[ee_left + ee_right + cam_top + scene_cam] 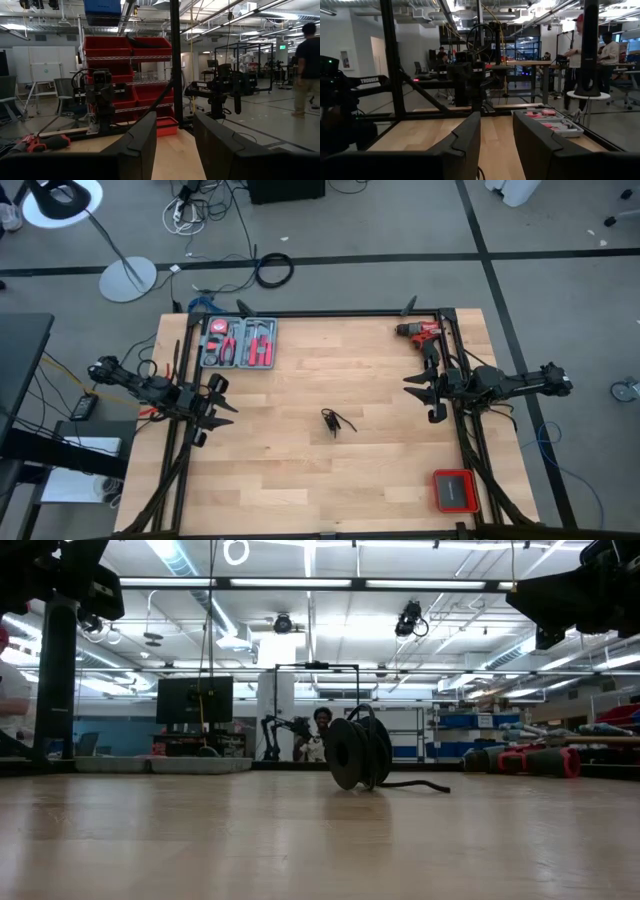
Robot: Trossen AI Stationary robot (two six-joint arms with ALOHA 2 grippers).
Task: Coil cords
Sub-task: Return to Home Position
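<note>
We see the left fingers and right fingers open and empty at the counter edges, the cord wound on its spool mid-counter, and we judge its loose tail may let turns uncoil.

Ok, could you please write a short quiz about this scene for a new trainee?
1. True or false: the left gripper holds the spool that carries the black cord.
2. Where is the red drill? A) beside the spool B) close to the right gripper C) in the left gripper
3. In one word: are the fingers of the right gripper open or shut?

Key: 1 false, the spool stands alone in the middle, between the two grippers. 2 B. 3 open.
</note>
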